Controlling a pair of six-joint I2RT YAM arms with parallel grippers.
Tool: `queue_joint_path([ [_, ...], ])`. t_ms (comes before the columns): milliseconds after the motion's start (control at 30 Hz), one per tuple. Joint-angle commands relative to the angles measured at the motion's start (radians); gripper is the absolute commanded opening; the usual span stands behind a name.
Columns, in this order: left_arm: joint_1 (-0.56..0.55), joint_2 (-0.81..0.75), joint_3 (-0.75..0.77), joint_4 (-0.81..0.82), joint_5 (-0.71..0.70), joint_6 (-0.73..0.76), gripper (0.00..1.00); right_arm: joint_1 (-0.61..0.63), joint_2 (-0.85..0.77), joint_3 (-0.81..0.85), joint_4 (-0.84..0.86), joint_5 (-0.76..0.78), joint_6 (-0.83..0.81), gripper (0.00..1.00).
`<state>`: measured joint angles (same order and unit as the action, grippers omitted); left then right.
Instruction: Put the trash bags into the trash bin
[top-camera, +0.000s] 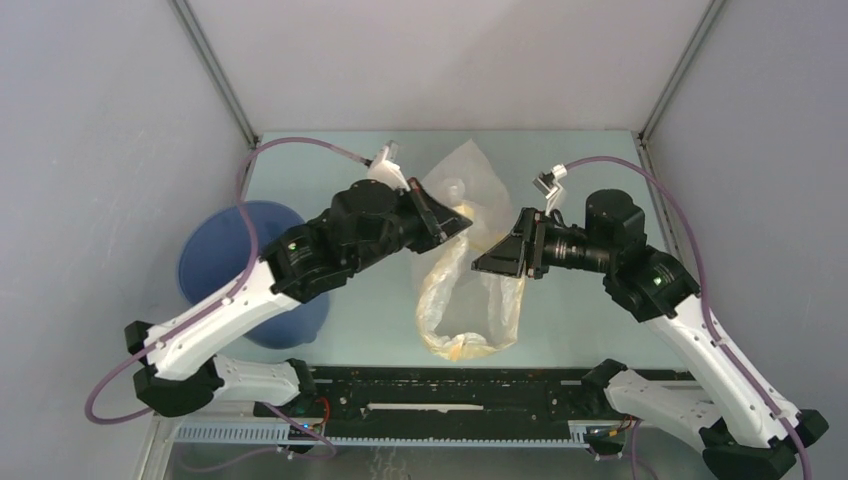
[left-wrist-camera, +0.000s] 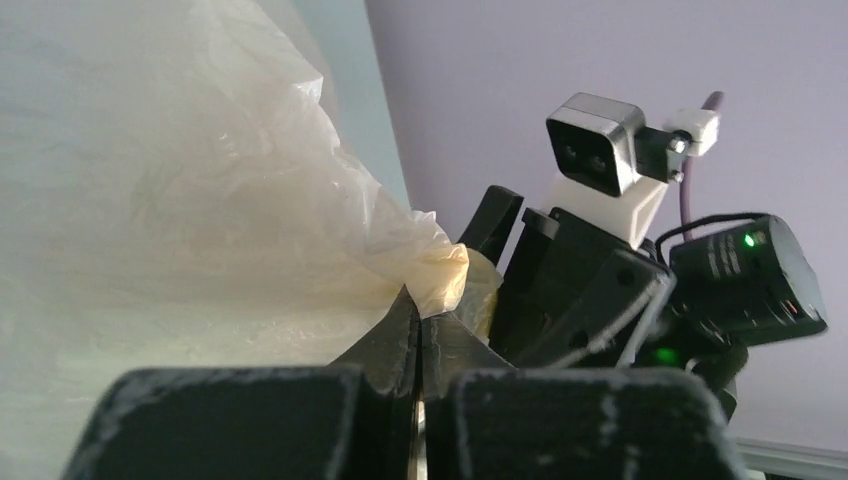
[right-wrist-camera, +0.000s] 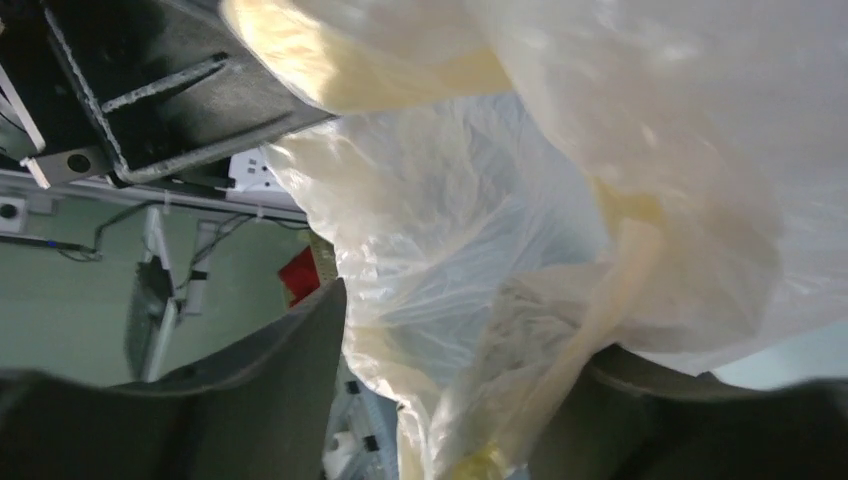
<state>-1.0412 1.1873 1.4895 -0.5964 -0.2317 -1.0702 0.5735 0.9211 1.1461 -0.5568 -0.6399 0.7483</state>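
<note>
While the pale green table (top-camera: 370, 310) spans the whole cell floor, the task turns on its left side. The trash bin (top-camera: 215, 250), a round blue bucket, stands there upright with its mouth open, partly crossed by the left arm's forearm.

Well apart from it, at the table's centre, is the trash bag (top-camera: 470, 310), a wrinkled translucent cream film with a yellowish rim. Its long axis runs from the far side toward the near edge. The far part is gathered between the two grippers and the near loop hangs in the air above the table.

Left gripper (top-camera: 448, 225): clenched on a bunched fold of the film, its fingers (left-wrist-camera: 395, 335) meeting with the fold pinched at their tips.

Right gripper (top-camera: 497, 258): fingers (right-wrist-camera: 290, 350) spread wide, with film bulging through the gap but seemingly pressed by neither pad, so it appears to hold nothing.

Governing relation: the bin lies to the left of the bag, on the left arm's side, so the grasping arm is also the nearer one.

Judged next move: let go of the pinched fold with the left gripper and close the right one. The slack near length may drag or miss the mouth.
</note>
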Motion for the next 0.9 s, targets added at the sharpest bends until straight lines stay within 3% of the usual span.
queue_joint_path([
  [0, -0.043, 0.089, 0.066, 0.106, -0.004, -0.069, 0.0, 0.081, -0.073, 0.032, 0.02, 0.196, -0.051, 0.73],
  [100, -0.044, 0.13, 0.103, 0.111, 0.018, -0.062, 0.0, 0.136, -0.087, 0.032, 0.006, 0.31, -0.116, 0.77],
  [200, -0.048, 0.175, 0.135, 0.113, 0.017, -0.072, 0.0, 0.146, -0.103, 0.032, -0.013, 0.378, -0.105, 0.88],
  [333, -0.048, 0.22, 0.204, 0.094, 0.021, -0.068, 0.0, 0.175, -0.127, 0.033, -0.047, 0.58, -0.052, 0.89],
  [533, -0.054, 0.269, 0.206, 0.163, 0.072, -0.11, 0.0, 0.202, -0.122, 0.033, -0.047, 0.72, -0.048, 0.89],
  [867, -0.059, 0.301, 0.218, 0.207, 0.134, -0.126, 0.0, 0.25, -0.154, 0.011, 0.035, 0.749, -0.128, 0.9],
])
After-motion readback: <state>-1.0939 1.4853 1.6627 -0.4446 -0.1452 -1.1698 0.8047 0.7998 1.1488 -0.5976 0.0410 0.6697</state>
